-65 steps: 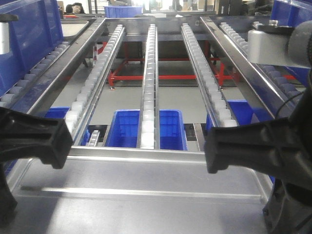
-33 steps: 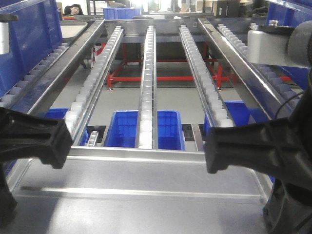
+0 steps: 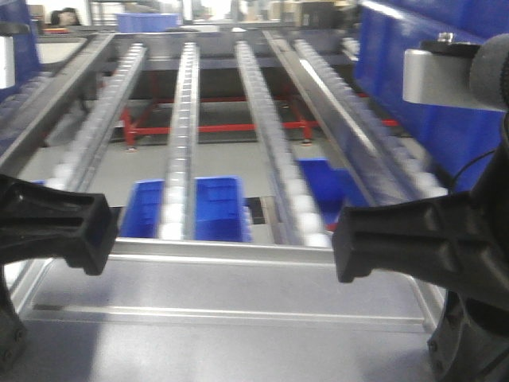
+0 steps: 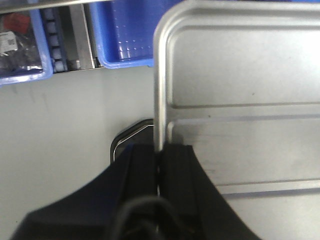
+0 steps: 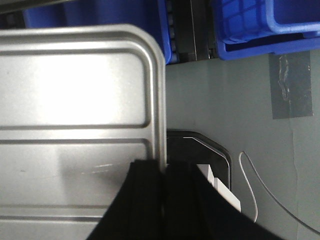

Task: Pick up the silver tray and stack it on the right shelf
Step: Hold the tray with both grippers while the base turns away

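Front view: I have the one silver tray point(image 3: 223, 290) carried between my two tools, left gripper point(image 3: 95, 231) and right gripper point(image 3: 350, 243). Beyond its far rim I count at least four roller tracks point(image 3: 181, 143) and two blue crates point(image 3: 215, 208).

Left wrist: two fingers point(image 4: 145, 165) are pinched on the tray's side rim, and two ribs point(image 4: 240, 106) show on its base.

Right wrist: two fingers point(image 5: 145, 185) are likewise clamped on the opposite rim.
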{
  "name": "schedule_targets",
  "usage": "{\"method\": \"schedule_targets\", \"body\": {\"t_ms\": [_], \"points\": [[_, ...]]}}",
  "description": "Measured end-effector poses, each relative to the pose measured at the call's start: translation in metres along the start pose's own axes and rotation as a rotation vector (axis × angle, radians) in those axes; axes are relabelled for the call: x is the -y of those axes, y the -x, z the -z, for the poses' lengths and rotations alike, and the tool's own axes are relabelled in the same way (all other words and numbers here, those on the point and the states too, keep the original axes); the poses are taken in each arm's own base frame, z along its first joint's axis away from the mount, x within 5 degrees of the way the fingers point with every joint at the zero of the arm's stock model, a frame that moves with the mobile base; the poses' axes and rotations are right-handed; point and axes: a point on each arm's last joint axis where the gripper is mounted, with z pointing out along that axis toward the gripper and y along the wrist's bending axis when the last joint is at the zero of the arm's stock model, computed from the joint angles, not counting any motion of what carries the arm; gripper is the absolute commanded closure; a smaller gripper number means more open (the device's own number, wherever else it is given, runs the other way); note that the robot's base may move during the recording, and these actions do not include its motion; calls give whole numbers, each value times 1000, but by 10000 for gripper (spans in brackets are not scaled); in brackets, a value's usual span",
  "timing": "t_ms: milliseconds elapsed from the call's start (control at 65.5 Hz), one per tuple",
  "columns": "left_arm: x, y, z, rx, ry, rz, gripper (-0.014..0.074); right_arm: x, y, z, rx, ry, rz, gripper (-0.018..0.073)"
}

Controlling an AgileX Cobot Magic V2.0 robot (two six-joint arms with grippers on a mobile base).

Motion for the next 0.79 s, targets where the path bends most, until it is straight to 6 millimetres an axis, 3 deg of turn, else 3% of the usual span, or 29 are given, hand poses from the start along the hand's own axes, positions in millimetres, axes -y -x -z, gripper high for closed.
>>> {"method": "schedule_targets", "body": {"t_ms": [794], "points": [[0,0,0,-1,1,0,689,0,0,0,0,0,0,503]]}}
